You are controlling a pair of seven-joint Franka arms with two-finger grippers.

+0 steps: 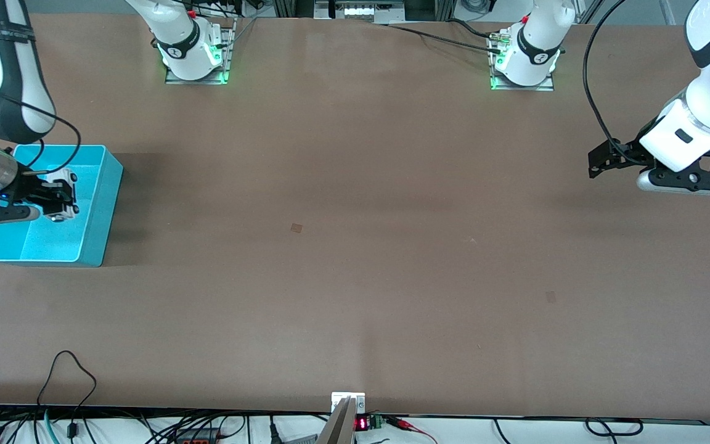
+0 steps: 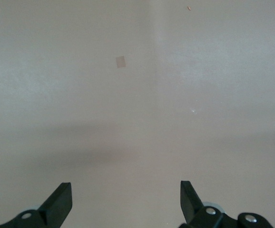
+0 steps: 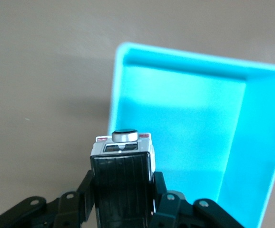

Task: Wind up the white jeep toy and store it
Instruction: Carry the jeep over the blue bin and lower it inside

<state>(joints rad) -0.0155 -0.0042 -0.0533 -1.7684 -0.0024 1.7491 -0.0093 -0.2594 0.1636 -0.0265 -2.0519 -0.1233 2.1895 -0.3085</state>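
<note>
1. Right gripper (image 1: 59,197): up in the air over the turquoise bin (image 1: 99,203) at the right arm's end of the table. Its fingers are closed on the white jeep toy (image 1: 62,194), one against each side of the body.

2. White jeep toy: clamped between the right gripper's fingers (image 3: 87,183), clear of any surface. In the right wrist view the toy (image 3: 122,164) sticks out past the fingertips, black roof section uppermost, with a dark spare wheel (image 3: 124,135) and small red lamps on its end face. It hangs over the bin's rim and part of the bin's interior.

3. Turquoise bin (image 3: 266,156): an open rectangular container directly beneath the right gripper, standing on the table. The part of its floor that shows holds nothing; the gripper and toy hide the rest.

4. Left gripper (image 1: 601,161): in the air over bare table at the left arm's end, well apart from the right gripper and the bin. Its fingers (image 2: 61,202) stand wide apart with nothing between them; the left arm waits.

5. Table (image 1: 355,277): a brown surface under both grippers, with a few small faint marks; one such mark (image 2: 121,61) lies ahead of the left gripper's fingertips.
</note>
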